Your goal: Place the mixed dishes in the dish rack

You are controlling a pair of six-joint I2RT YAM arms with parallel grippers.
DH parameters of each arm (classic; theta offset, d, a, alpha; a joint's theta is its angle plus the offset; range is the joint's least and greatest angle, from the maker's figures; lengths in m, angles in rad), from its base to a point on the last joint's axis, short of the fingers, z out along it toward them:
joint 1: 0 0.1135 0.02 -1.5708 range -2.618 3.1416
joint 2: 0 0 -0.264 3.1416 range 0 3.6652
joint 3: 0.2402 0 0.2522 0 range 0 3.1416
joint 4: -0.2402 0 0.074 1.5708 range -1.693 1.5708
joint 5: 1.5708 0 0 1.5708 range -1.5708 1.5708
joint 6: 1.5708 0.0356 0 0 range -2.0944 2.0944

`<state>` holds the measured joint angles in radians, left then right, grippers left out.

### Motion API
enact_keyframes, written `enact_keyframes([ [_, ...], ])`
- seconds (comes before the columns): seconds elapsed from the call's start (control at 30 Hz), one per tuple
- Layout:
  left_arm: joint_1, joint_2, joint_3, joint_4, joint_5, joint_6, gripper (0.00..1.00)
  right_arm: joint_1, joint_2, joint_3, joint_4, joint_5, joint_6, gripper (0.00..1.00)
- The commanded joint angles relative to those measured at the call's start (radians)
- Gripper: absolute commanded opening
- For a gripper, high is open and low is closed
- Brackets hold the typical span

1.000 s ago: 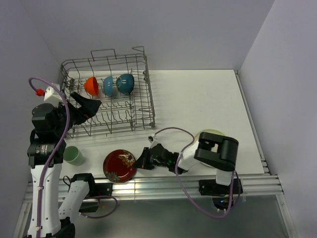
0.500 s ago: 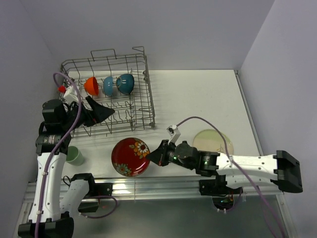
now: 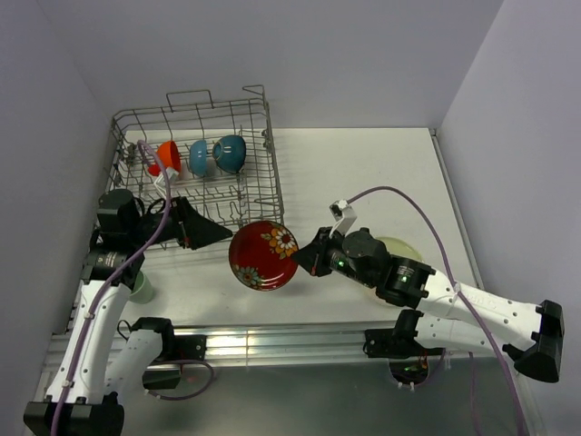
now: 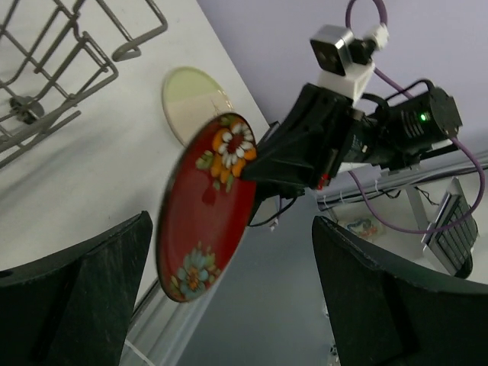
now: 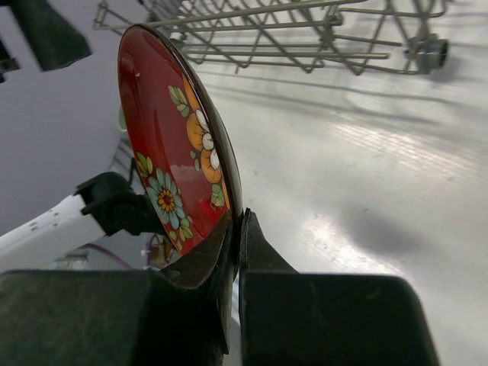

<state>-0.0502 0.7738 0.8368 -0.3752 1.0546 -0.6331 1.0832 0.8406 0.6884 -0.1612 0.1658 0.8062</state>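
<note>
Right wrist, right gripper pinching floral bowl, left gripper spread wide

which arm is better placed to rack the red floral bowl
Right, probably: right gripper is shut on the red floral bowl's rim beside the dish rack; left gripper hangs open, empty.

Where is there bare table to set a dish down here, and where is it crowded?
Free: the wide stretch of table right of the dish rack, beyond the cream plate. Crowded: the strip before the rack, with the open left gripper, the red bowl pinched by the right gripper, and the green cup.
</note>
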Motion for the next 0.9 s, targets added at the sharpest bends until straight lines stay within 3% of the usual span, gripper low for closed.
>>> enact_keyframes([
  [0.0, -0.049, -0.005, -0.013, 0.084, 0.032, -0.024, 0.91, -0.054, -0.009, 0.097, 0.058, -0.072, -0.030, 0.00],
  [0.27, -0.096, 0.015, 0.016, 0.021, -0.086, 0.027, 0.92, -0.081, -0.012, 0.186, 0.012, -0.097, -0.061, 0.00],
  [0.47, -0.108, 0.042, 0.005, 0.041, -0.088, 0.020, 0.91, -0.106, -0.040, 0.201, 0.002, -0.114, -0.065, 0.00],
  [0.63, -0.161, 0.041, -0.021, 0.130, -0.039, -0.031, 0.86, -0.137, -0.029, 0.223, 0.003, -0.135, -0.073, 0.00],
  [0.87, -0.191, 0.018, -0.067, 0.309, 0.034, -0.157, 0.70, -0.180, -0.023, 0.232, 0.026, -0.196, -0.064, 0.00],
])
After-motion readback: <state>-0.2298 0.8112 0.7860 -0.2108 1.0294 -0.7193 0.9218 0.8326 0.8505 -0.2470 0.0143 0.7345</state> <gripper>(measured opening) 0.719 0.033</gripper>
